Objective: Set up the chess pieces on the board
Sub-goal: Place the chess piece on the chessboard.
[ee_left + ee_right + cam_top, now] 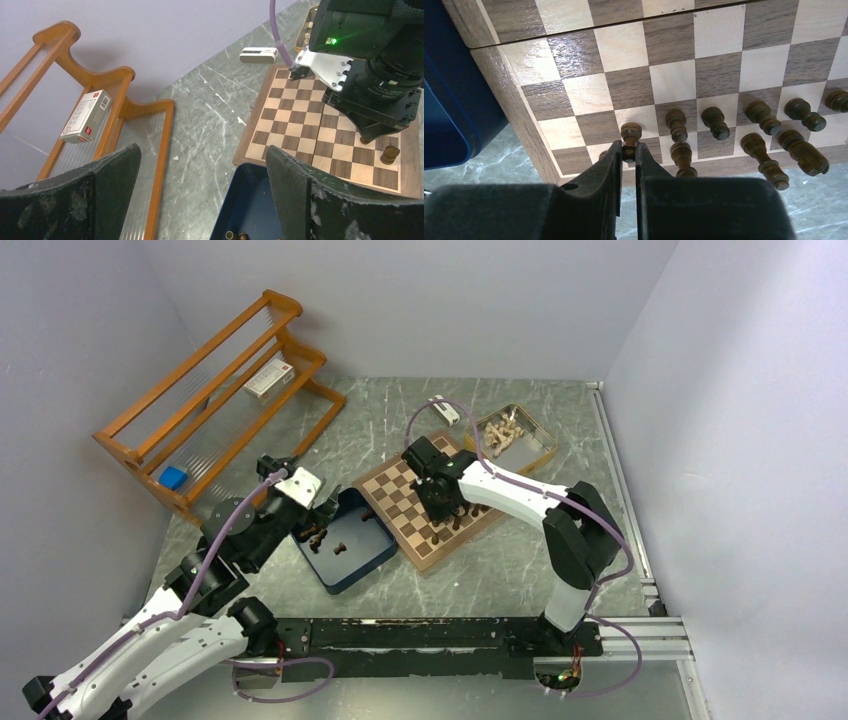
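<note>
Currently the right hand (627, 151) pinches a dark pawn (630, 132) at the board (619, 45) edge, and a crooked release could topple its neighbour (676, 125) at 3 o'clock.

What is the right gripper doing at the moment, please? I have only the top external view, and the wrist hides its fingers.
Observer: The right gripper is shut on a dark chess piece, pinched at the neck, near a corner of the board.
Operator: Are there others next to it?
Observer: Yes. The right wrist view shows several more dark pieces upright in two rows along that edge.
Operator: And the left gripper?
Observer: In the left wrist view the left gripper is wide open and holds nothing, above the dark blue box.
</note>
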Tool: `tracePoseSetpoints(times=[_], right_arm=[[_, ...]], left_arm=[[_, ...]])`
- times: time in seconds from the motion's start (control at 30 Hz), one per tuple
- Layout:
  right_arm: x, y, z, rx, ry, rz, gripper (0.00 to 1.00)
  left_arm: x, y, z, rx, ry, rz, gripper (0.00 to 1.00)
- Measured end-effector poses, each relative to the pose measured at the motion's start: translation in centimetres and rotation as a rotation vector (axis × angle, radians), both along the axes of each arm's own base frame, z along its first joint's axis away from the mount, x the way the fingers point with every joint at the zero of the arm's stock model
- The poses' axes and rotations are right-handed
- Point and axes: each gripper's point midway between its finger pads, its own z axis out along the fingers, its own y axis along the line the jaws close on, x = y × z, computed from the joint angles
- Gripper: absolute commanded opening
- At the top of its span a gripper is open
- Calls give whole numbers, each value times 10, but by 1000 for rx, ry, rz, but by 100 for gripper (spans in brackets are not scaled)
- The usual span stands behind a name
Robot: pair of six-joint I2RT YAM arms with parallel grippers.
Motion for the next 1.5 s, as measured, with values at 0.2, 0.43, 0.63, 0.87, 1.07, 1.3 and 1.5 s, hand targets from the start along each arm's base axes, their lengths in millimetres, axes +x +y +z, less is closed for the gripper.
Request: tracePoseSetpoints(times=[0.2, 0.43, 0.63, 0.87, 1.07, 1.3, 1.5], right_arm=[[2, 1, -3, -9, 2, -1, 12], [3, 1, -6, -20, 5, -2, 12], [2, 0, -6, -28, 7, 2, 12], [-2, -3, -5, -48, 18, 5, 12], [-3, -4, -6, -52, 23, 4, 12], [-3, -4, -6, -54, 24, 4, 18], [-2, -4, -7, -53, 23, 5, 20]], left_arm=[[0, 0, -1, 3, 1, 0, 100], [1, 0, -1, 5, 3, 1, 100], [1, 0, -1, 6, 3, 3, 100], [1, 0, -1, 6, 3, 3, 100], [1, 0, -1, 6, 3, 3, 100], [1, 0, -1, 6, 3, 3, 100], [1, 0, -1, 6, 3, 4, 100]])
